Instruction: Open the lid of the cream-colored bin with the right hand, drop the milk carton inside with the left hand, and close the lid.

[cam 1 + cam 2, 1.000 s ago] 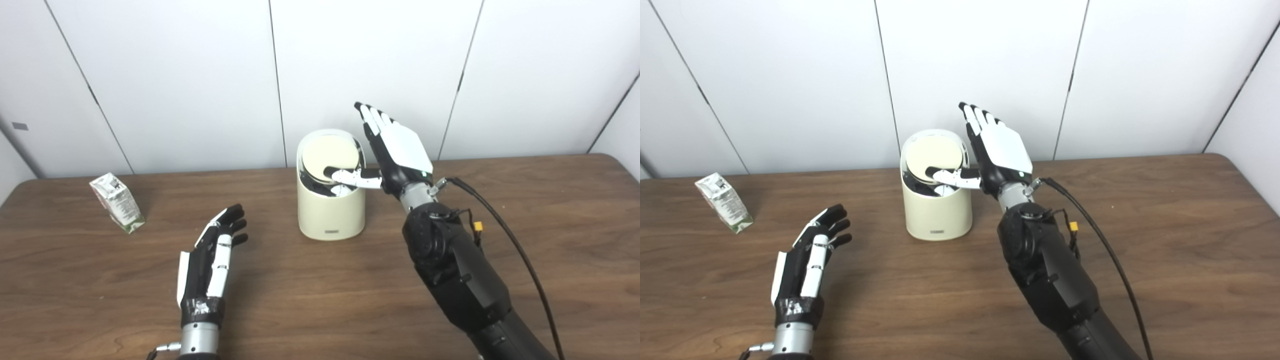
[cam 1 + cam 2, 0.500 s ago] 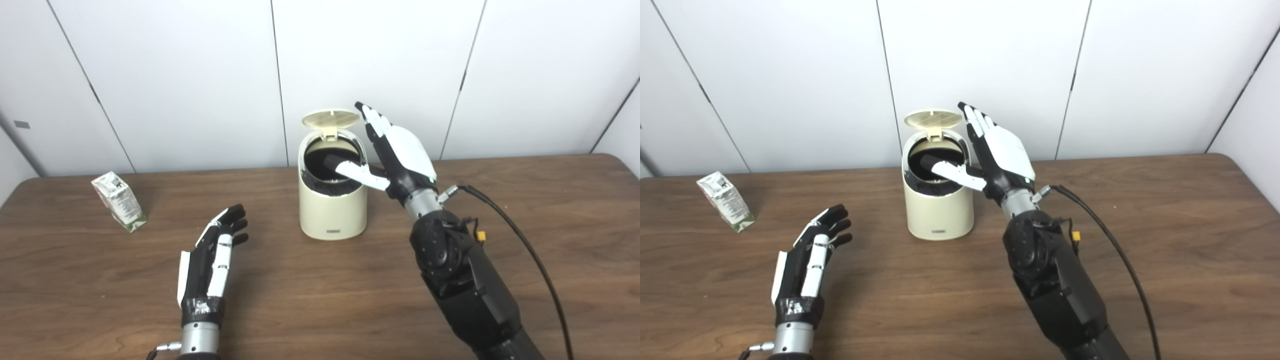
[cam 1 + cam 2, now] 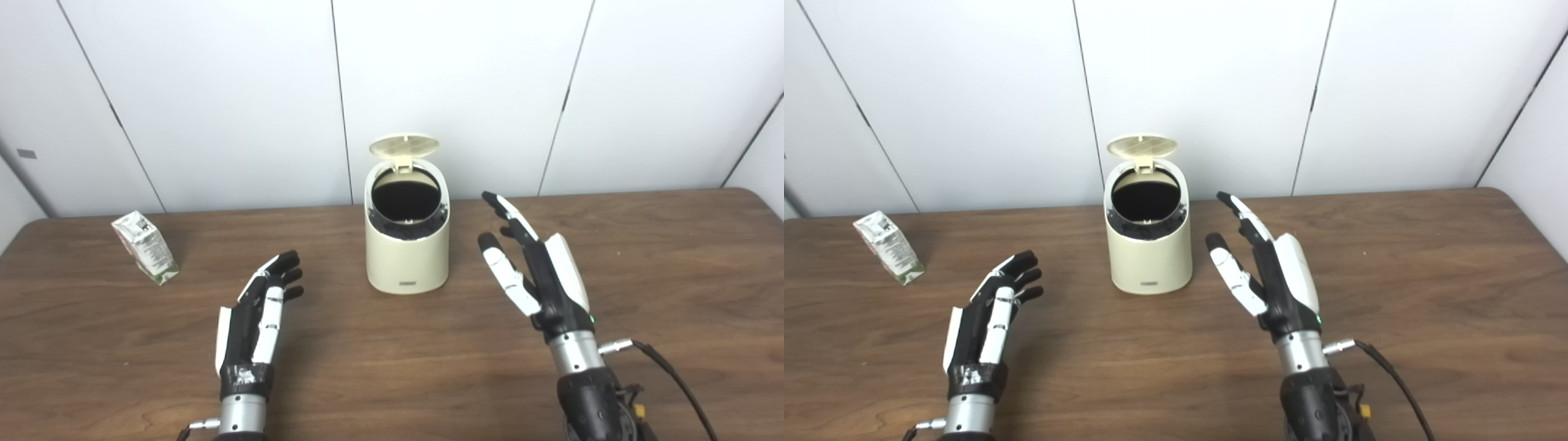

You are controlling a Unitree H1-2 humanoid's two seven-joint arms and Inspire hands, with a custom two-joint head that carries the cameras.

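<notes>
- Milk carton [image 3: 145, 247] on table [image 3: 392, 367], well apart at 10 o'clock from left hand [image 3: 254, 321], fingers spread, empty.
- Bin [image 3: 406, 245], lid [image 3: 403, 146] up, at 10 o'clock from right hand [image 3: 542, 275], likewise spread, empty.

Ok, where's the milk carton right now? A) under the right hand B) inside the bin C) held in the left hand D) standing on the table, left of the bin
D: the milk carton stands on the table, far left of the open cream-colored bin; both hands are empty.
</notes>
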